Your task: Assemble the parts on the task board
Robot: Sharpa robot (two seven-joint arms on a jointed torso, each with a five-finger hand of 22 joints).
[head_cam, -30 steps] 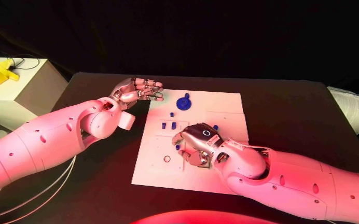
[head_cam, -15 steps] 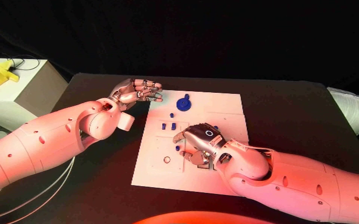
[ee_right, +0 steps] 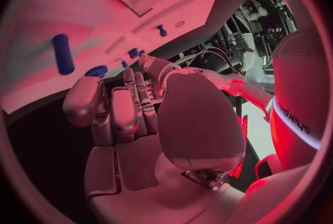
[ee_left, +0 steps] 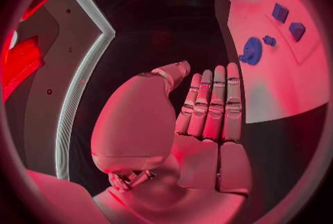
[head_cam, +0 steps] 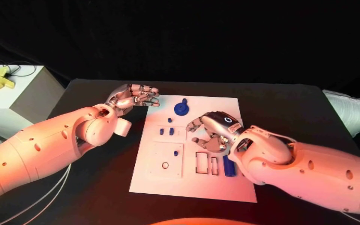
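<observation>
**Inspector A:** Classification of premises?

**Inspector B:** A robotics laboratory, set up as a test cell. Two white robot arms, the left arm (head_cam: 52, 141) and the right arm (head_cam: 315, 167), work over a black table (head_cam: 300, 105), closed off at twelve o'clock by a black backdrop (head_cam: 188, 27).

**Inspector A:** Supporting evidence?

**Inspector B:** A white task board (head_cam: 225, 115) with cut recesses lies at the table's centre and carries small blue parts (head_cam: 181, 108). That is a bench-test fixture, not household goods. A white cabinet (head_cam: 22, 95) stands at nine o'clock with a wire trailing over its top. Loose cables (head_cam: 37, 199) run at seven o'clock. A pale ribbed hose (head_cam: 341, 108) lies at three o'clock.
</observation>
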